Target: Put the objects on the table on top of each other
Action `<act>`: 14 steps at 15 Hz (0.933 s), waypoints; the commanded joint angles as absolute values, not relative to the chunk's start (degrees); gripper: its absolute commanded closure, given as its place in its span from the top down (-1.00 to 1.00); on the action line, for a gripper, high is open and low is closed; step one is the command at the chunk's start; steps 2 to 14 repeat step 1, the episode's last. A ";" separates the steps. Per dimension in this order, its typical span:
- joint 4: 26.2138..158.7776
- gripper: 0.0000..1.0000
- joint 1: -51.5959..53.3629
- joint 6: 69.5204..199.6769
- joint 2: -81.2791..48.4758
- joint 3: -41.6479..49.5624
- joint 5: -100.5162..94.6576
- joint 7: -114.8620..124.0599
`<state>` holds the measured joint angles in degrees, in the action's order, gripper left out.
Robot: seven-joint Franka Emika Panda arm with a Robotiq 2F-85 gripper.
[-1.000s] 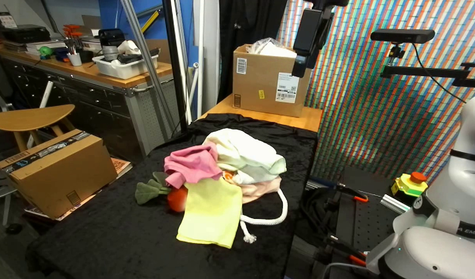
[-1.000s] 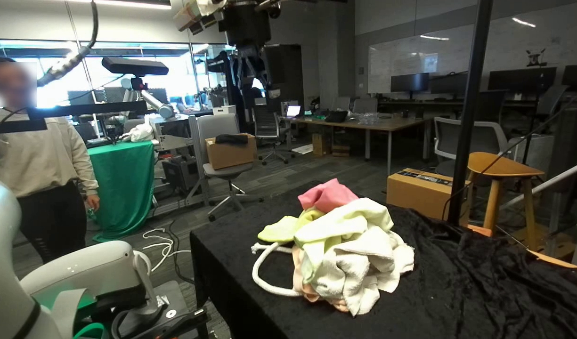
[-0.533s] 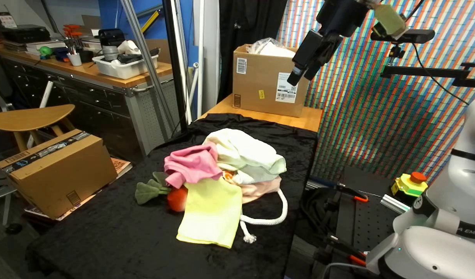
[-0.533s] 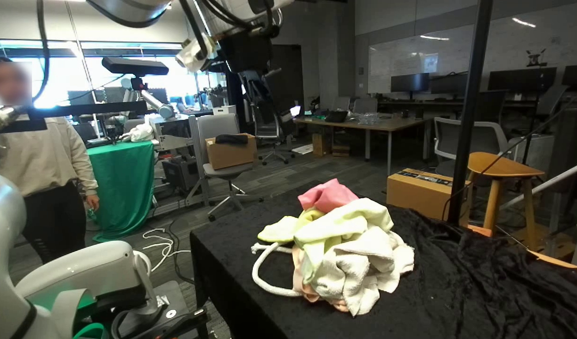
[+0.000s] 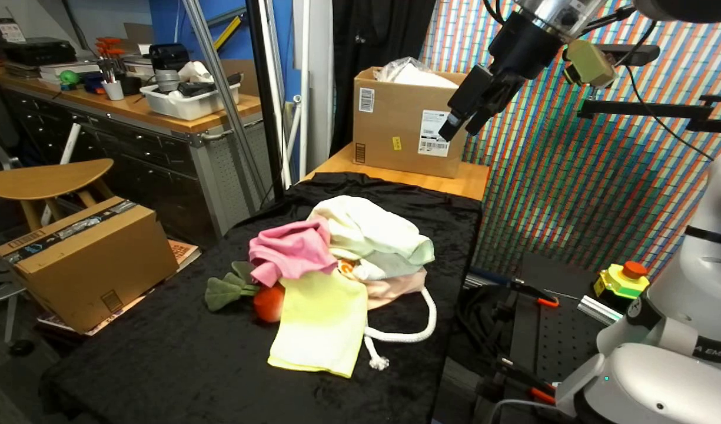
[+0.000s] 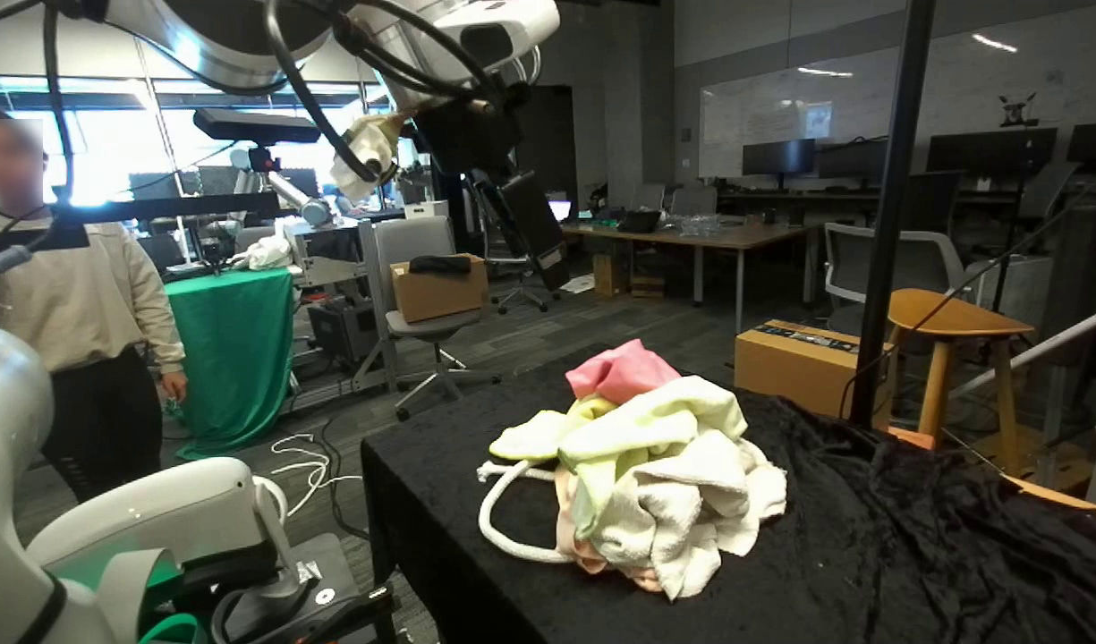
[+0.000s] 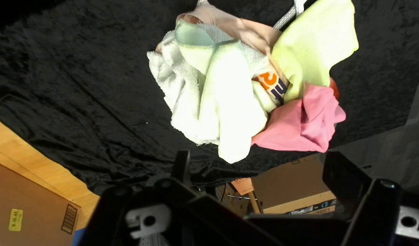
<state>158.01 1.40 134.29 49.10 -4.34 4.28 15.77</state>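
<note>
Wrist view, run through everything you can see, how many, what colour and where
Table: one, black-covered, beneath the cloths
Pale cloth: one, yellow-green, centre
Bright cloth: one, yellow-green, upper right
Pink cloth: one, pink, right
White cloth: at least one, white, partly under pale cloth
Peach fabric: at least one, peach, top centre
Printed piece: one, white, orange lettering, between pale and bright cloths
Rope: count unclear, white, top edge
Red thing: one, red, mostly hidden, beside bright cloth
Cardboard boxes: at least two, brown, lower left and lower right
Wooden surface: one, tan, lower left
Orange item: one, orange, bottom middle
Fingers: two, black, bottom, wide apart, empty
</note>
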 commanded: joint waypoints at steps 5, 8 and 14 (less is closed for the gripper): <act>157.89 1.00 0.76 134.13 48.99 -4.99 4.96 15.24; 157.89 1.00 0.76 134.13 48.99 -4.99 4.96 15.24; 157.89 1.00 0.76 134.13 48.99 -4.99 4.96 15.24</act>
